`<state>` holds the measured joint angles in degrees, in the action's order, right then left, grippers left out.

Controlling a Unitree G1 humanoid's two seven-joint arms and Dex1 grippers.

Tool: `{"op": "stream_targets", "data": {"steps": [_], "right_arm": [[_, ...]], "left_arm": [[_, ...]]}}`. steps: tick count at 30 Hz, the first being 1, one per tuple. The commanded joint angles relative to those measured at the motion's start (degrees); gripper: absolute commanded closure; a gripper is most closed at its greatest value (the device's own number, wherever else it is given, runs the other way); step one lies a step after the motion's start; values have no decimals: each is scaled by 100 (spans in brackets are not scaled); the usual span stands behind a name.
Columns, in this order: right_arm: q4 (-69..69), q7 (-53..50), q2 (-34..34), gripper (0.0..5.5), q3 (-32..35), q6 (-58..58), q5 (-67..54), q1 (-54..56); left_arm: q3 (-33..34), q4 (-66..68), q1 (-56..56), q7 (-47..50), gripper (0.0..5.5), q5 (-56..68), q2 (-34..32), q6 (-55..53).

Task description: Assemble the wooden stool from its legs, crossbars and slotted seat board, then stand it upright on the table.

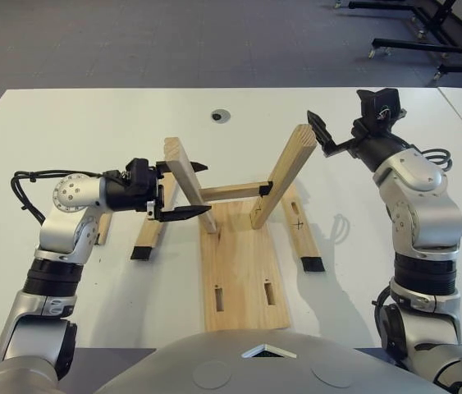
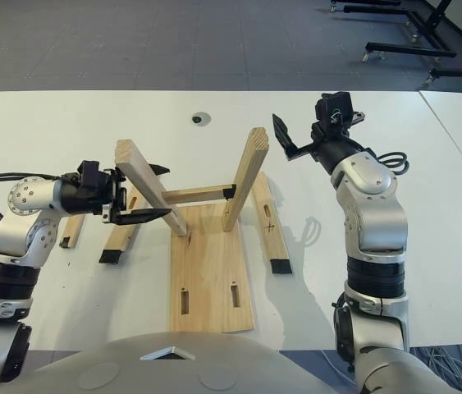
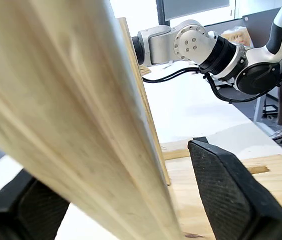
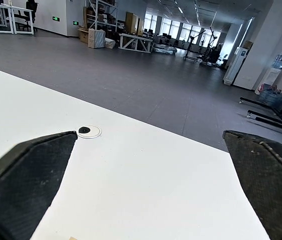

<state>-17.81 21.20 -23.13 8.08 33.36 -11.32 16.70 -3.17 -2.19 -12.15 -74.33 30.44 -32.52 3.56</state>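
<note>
The slotted seat board (image 1: 239, 271) lies flat at the table's centre. Two legs stand tilted on its far end: the left leg (image 1: 183, 176) and the right leg (image 1: 286, 168), joined by a crossbar (image 1: 231, 191). My left gripper (image 1: 196, 190) is open and straddles the left leg, one finger on each side; in the left wrist view a gap shows between the leg (image 3: 80, 125) and one pad (image 3: 231, 200). My right gripper (image 1: 349, 116) hangs open and empty in the air, just right of the right leg's top; its pads (image 4: 25, 175) frame bare table.
Loose wooden pieces with black end caps lie flat beside the board: one on the left (image 1: 150, 234), another behind my left arm (image 1: 103, 230), one on the right (image 1: 303, 230). A cable grommet (image 1: 220, 116) sits farther back. Black stands (image 1: 427, 33) are on the floor beyond.
</note>
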Motion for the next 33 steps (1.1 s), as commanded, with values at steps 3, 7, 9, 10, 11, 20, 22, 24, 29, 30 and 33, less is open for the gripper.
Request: {"op": "stream_targets", "data": {"steps": [3, 7, 9, 10, 11, 20, 22, 24, 29, 30, 33], "right_arm": [[-132, -19, -68, 14, 386, -18, -269, -29], [-429, -207, 89, 14, 719, 189, -727, 241], [-604, -349, 151, 14, 874, 357, -1014, 509], [-701, -439, 186, 14, 969, 462, -1199, 695], [-800, -540, 206, 14, 1025, 590, -1363, 934], [-1641, -1257, 495, 14, 1001, 1821, -3115, 2451], [-1881, -1174, 561, 14, 779, 2092, -3493, 1864], [-1998, -949, 263, 14, 11, 2321, -3310, 965], [-1668, -453, -294, 14, -1354, 1904, -2440, -297], [-1623, -438, -266, 14, -1332, 1787, -2409, -280], [-1540, -488, -128, 14, -1135, 1521, -2385, -66]], "left_arm": [[588, -309, 349, 82, 180, 282, -45, 231], [1280, -1144, 429, 757, 180, 1290, 69, -277], [1602, -1510, 306, 1116, 180, 1806, 9, -587], [1783, -1582, 158, 1324, 180, 2037, 6, -690], [1978, -1554, -78, 1585, 180, 2228, 32, -749], [1622, -2121, -1656, 3718, 180, 2886, 395, -1927], [1368, -2325, -1498, 4143, 180, 2917, 533, -2263], [1016, -2371, -1184, 4452, 180, 2901, 672, -2674], [-275, -1532, -174, 4123, 180, 2083, 946, -3202], [-452, -1475, -44, 4047, 180, 1909, 957, -3197], [-765, -1367, 184, 3835, 180, 1593, 929, -3110]]}}
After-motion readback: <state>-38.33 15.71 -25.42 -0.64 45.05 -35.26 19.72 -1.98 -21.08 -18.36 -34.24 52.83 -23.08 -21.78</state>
